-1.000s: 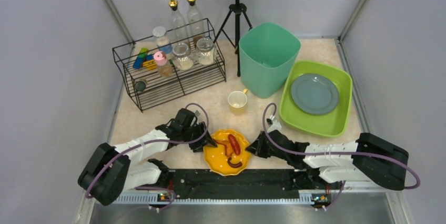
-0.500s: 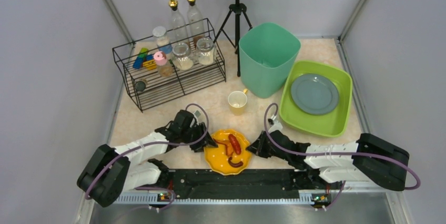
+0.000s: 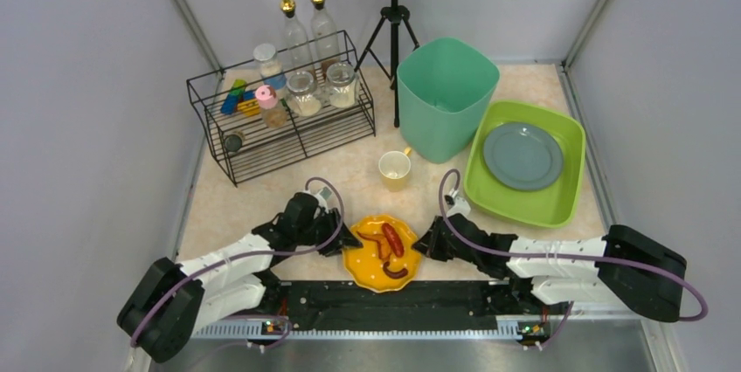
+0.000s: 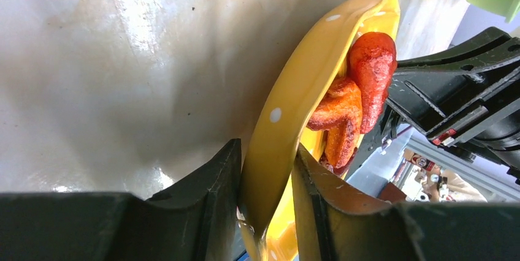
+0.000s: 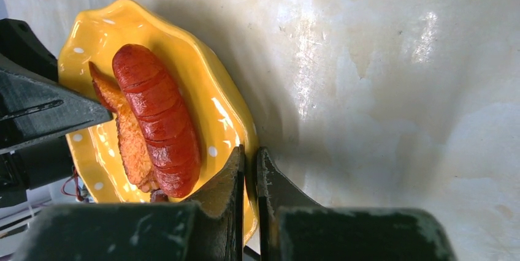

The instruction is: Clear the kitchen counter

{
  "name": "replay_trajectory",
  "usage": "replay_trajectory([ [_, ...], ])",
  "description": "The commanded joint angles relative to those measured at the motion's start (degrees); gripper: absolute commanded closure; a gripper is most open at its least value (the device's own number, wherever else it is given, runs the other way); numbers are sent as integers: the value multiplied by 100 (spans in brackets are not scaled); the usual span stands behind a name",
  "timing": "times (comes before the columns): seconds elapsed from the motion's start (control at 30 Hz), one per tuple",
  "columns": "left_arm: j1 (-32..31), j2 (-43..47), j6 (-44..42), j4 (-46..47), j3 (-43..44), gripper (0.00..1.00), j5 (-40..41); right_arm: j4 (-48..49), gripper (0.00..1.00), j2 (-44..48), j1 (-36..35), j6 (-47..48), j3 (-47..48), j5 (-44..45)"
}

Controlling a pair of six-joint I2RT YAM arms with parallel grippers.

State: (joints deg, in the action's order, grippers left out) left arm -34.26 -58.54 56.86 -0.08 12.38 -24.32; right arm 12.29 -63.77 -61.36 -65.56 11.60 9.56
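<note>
Pinching the wavy rim of the white-dotted yellow plate with the right gripper, jaws almost together on the thin edge. On the plate: red sausage lying against an orange fried piece on its left. At the plate's opposite edge, black fingers of the left gripper; underneath everything, glossy cream marbled kitchen counter.

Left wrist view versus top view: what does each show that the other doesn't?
Left wrist only: the plate rim wedged between the left gripper fingers, seen edge-on. Top only: the rack, tub and cup. Both: the plate, the sausage and the right gripper at the plate's opposite edge.
</note>
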Motion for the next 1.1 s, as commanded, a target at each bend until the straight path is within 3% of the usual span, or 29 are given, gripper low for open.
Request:
replay_trajectory([
  [0.0,-90,420,179,344,50,100,-92,-403,100,139,-56,198,359,-245],
  [0.57,-89,1297,854,1206,179,100,-451,-1209,100,744,-56,571,1158,-84],
  [1.07,-51,1706,1055,1602,542,100,-328,-2909,100,1590,-43,972,2146,417],
])
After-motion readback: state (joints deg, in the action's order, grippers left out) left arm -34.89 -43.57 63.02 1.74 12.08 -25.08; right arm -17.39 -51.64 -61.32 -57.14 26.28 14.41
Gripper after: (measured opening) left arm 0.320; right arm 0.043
